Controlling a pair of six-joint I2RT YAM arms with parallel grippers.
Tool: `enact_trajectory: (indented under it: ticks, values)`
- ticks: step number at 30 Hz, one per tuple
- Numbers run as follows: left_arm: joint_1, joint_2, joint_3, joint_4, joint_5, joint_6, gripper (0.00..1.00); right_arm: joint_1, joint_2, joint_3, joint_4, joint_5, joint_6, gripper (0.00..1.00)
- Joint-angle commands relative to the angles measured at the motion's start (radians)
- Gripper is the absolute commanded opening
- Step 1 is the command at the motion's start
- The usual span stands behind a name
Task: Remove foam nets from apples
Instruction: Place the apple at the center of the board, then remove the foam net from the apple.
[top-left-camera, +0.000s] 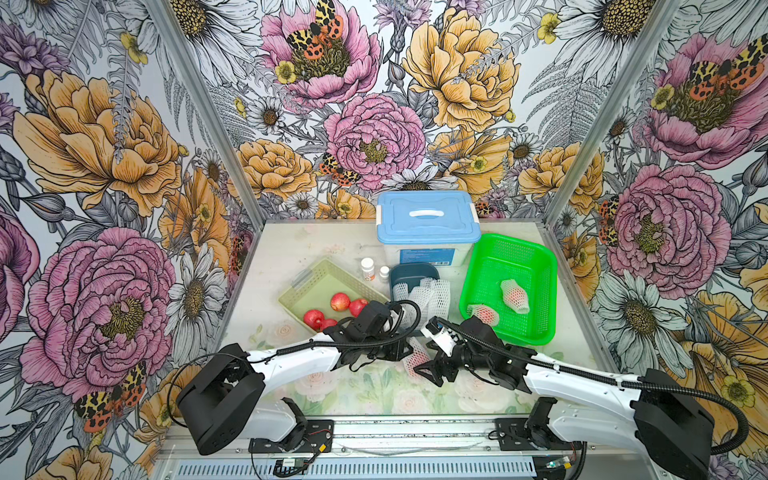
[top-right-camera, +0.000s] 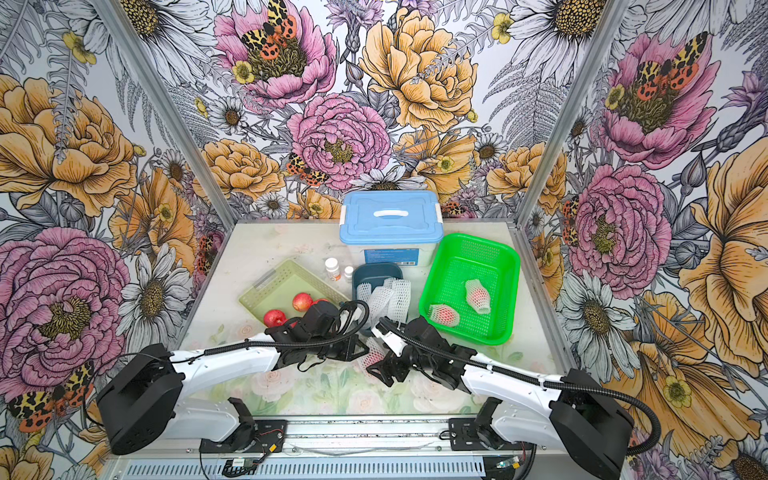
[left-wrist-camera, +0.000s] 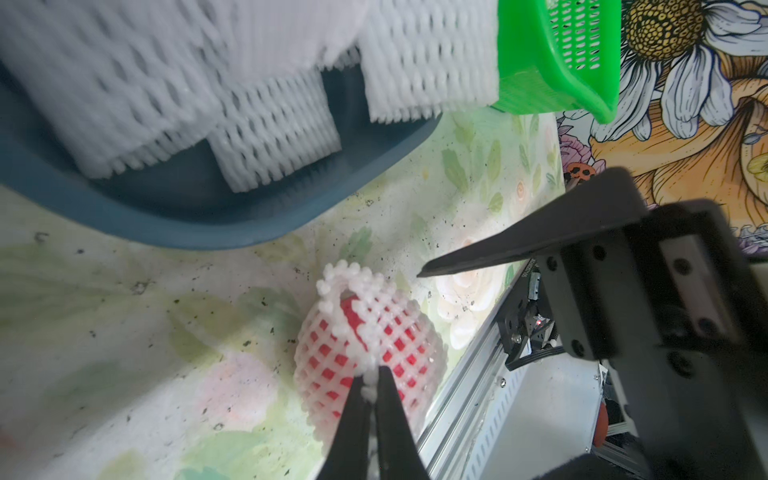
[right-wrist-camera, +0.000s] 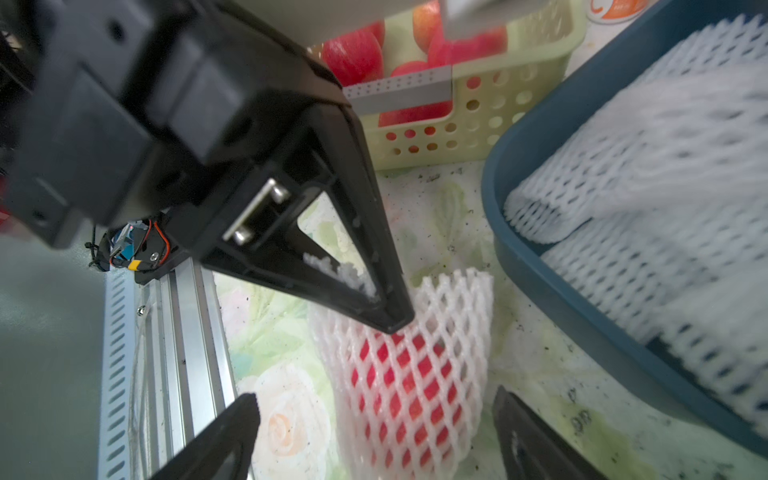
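A red apple (right-wrist-camera: 409, 376) wrapped in a white foam net (left-wrist-camera: 376, 328) lies on the table near the front middle, seen in both top views (top-left-camera: 417, 358) (top-right-camera: 375, 356). My left gripper (left-wrist-camera: 371, 376) is shut on a bunched edge of this net. My right gripper (right-wrist-camera: 376, 397) stands open, one finger on each side of the netted apple with a gap on both sides. Several bare apples (top-left-camera: 340, 301) sit in the pale green basket (top-left-camera: 309, 276). Two netted apples (top-left-camera: 515, 295) (top-left-camera: 484, 313) lie in the bright green basket (top-left-camera: 540, 266).
A dark blue bin (top-left-camera: 415, 270) holding several empty foam nets (top-left-camera: 428, 293) stands just behind the grippers. A blue-lidded box (top-left-camera: 428, 216) is at the back, with two white pill bottles (top-left-camera: 368, 268) beside it. The metal rail (top-left-camera: 415, 428) runs along the front edge.
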Motion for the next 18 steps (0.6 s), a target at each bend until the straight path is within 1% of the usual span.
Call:
enact_trajectory:
  ticks: [1, 3, 6, 10, 13, 15, 18]
  values:
    - [-0.004, -0.037, 0.010, -0.027, -0.012, 0.066, 0.04, 0.006, -0.010, -0.020, 0.048, 0.011, 0.025, 0.90]
    - [-0.007, -0.058, 0.007, -0.023, 0.002, 0.080, 0.02, 0.010, 0.011, -0.018, 0.066, 0.010, 0.035, 0.88]
    - [-0.006, -0.091, 0.003, -0.003, 0.078, 0.111, 0.07, 0.026, 0.046, -0.021, 0.122, 0.032, 0.049, 0.85]
    - [-0.006, -0.101, 0.015, -0.056, 0.100, 0.145, 0.08, 0.034, 0.082, -0.033, 0.199, 0.046, 0.060, 0.81]
    - [-0.007, -0.065, 0.018, -0.037, 0.153, 0.143, 0.08, 0.036, 0.111, -0.033, 0.242, 0.039, 0.063, 0.76]
    - [-0.015, -0.042, 0.042, -0.064, 0.151, 0.154, 0.09, 0.039, 0.138, -0.021, 0.247, 0.033, 0.060, 0.68]
    - [-0.020, -0.041, 0.050, -0.075, 0.138, 0.164, 0.16, 0.042, 0.168, -0.015, 0.273, 0.022, 0.062, 0.63]
